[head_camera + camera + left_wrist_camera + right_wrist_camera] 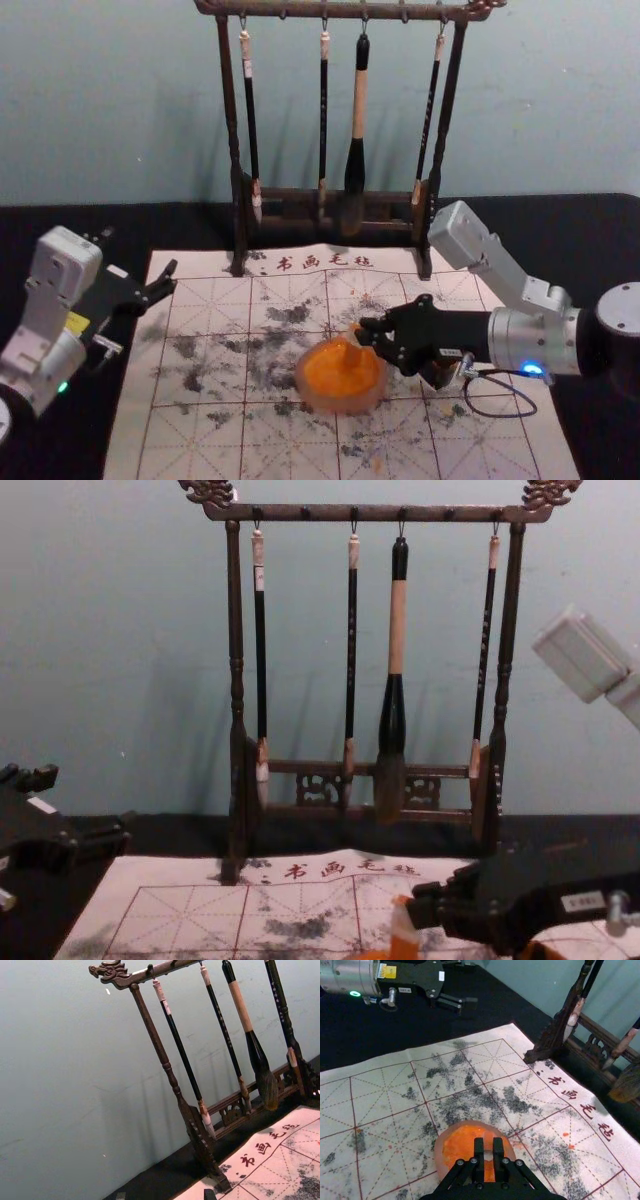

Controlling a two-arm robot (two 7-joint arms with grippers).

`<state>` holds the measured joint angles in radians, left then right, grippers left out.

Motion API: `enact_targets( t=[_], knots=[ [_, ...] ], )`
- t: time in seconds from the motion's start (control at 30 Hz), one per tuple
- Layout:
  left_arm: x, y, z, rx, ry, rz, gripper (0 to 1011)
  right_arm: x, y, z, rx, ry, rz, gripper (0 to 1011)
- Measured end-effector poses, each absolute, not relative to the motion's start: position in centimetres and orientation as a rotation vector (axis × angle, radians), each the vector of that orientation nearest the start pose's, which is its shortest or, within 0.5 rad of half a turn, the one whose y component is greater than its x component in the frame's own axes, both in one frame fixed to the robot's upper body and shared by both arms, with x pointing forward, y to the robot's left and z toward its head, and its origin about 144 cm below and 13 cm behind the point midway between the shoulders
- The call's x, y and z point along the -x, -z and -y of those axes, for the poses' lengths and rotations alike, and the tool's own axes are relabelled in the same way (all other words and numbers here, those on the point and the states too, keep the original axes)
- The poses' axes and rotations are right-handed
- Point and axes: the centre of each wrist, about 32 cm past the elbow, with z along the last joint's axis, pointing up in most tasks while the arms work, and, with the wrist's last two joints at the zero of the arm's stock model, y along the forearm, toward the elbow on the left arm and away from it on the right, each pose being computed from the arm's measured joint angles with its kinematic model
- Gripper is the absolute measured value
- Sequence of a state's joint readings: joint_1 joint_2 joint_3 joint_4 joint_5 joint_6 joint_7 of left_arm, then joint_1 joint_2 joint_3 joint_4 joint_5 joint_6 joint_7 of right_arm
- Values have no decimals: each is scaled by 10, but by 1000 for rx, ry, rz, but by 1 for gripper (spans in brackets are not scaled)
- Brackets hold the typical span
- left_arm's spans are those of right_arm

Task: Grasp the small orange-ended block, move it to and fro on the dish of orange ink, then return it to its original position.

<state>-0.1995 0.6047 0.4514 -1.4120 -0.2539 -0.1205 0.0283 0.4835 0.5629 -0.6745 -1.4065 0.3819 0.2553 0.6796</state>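
Right claw pinches the block over the dish, long axis near upright, ink contact unclear; I'd stroke sideways. Left claw, spread, idles left of dish.

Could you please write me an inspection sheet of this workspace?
Surface: pale gridded mat with dark smudges and orange specks, on a black table.
Job's things: block held at the dish of orange ink; contact unclear.
Clutter: brownish item partly hidden beneath the right arm; cannot tell what.
Grippers: right gripper closed on the block; left gripper open near the mat's left edge.
Cables: black cable loops beside the right wrist.
Surroundings: rack with four hanging brushes; wall behind.
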Motion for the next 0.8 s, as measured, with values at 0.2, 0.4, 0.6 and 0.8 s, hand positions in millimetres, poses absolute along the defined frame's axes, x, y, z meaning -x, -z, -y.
enact_targets(
  t=[0.2,0.4,0.6,0.8],
  knots=[
    [-489,-1140,-310,-304,-1248,285,1010,-538,-1198,248,467,458,-32,46],
    [-489,-1140,-310,-304,-1248,285,1010,-535,-1198,249,468,445,-37,46],
    [-489,-1140,-310,-304,-1248,285,1010,-532,-1197,246,464,428,-45,47],
    [-489,-1140,-310,-305,-1248,285,1010,-530,-1195,241,458,409,-51,47]
  ],
)
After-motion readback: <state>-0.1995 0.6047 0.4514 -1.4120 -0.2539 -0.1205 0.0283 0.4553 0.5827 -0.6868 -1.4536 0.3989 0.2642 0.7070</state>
